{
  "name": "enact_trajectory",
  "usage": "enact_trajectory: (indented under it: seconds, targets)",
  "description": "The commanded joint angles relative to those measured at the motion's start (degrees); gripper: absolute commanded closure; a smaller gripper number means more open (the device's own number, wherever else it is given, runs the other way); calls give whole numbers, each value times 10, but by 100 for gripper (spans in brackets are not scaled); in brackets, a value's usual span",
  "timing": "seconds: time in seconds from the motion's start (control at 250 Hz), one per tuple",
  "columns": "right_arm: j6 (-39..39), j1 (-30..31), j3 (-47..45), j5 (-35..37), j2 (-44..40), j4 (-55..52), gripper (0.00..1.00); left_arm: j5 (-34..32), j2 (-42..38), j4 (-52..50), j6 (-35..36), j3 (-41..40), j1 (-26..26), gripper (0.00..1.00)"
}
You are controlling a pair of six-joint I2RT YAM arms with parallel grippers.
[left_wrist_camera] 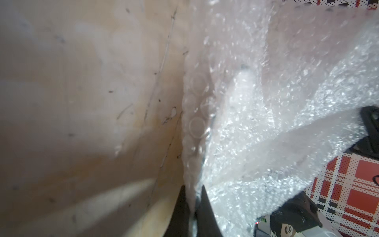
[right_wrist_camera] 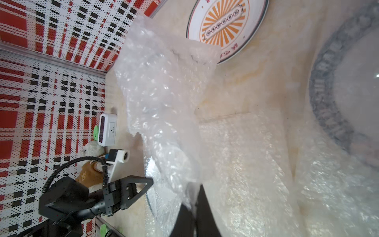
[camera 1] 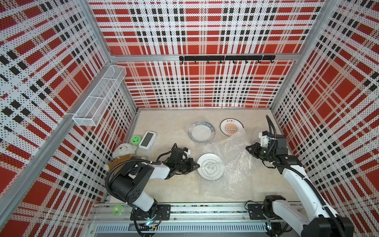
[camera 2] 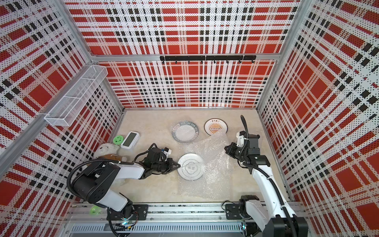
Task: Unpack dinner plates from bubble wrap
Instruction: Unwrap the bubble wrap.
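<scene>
Right gripper [camera 1: 247, 148] clamped on a raised fold of wrap [camera 1: 231, 158], right of face-down plate [camera 1: 210, 166]. Left gripper [camera 1: 197, 166] clamped on wrap and that plate's left rim. Plate lies on the wrap. Behind it: wrapped plate [camera 1: 201, 132]. Behind-right: bare plate [camera 1: 231, 127]. Far left, on the wall: wire basket [camera 1: 98, 96].

bubble wrap [camera 1: 227, 164]: clear plastic film, glossy, bubbled.
plate [camera 1: 232, 127], 1 o'clock: glazed ceramic, smooth, shiny.
table [camera 1: 164, 127]: beige, stone-look, matt.
basket [camera 1: 98, 96], 10 o'clock: white wire mesh.
bear [camera 1: 123, 150], 9 o'clock: fuzzy plush.
walls [camera 1: 205, 30]: perforated printed sheet, matt.
</scene>
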Motion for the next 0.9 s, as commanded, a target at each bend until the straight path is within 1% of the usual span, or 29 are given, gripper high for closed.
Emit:
enact_trajectory:
  seconds: [0.0, 0.144, 0.232, 0.288, 0.456, 0.524, 0.592, 0.668, 0.756, 0.896]
  targets:
    - [4, 1, 12, -15, -28, -17, 100, -29, 31, 31, -18, 12, -17, 100]
    - [12, 1, 21, -20, -62, -38, 100, -32, 74, 97, -56, 17, -25, 100]
    - [7, 1, 29, -35, -69, -47, 100, -28, 99, 160, -86, 10, -25, 100]
    - [5, 1, 35, -40, -71, -54, 100, -29, 107, 176, -95, 9, -25, 100]
    - [-13, 1, 55, -27, -81, -65, 100, -39, 105, 160, -90, 15, -32, 100]
    - [-16, 1, 61, -60, -74, -52, 100, -44, 100, 147, -86, 16, -35, 100]
    - [-1, 1, 57, -91, -68, -23, 100, -48, 91, 131, -79, 18, -38, 99]
    - [5, 2, 58, -90, -68, -14, 100, -55, 82, 116, -71, 19, -41, 95]
    - [-1, 2, 67, -82, -71, -19, 100, -59, 73, 100, -65, 23, -42, 94]
    - [28, 7, 64, -136, -71, 27, 100, -59, 73, 92, -63, 26, -45, 94]
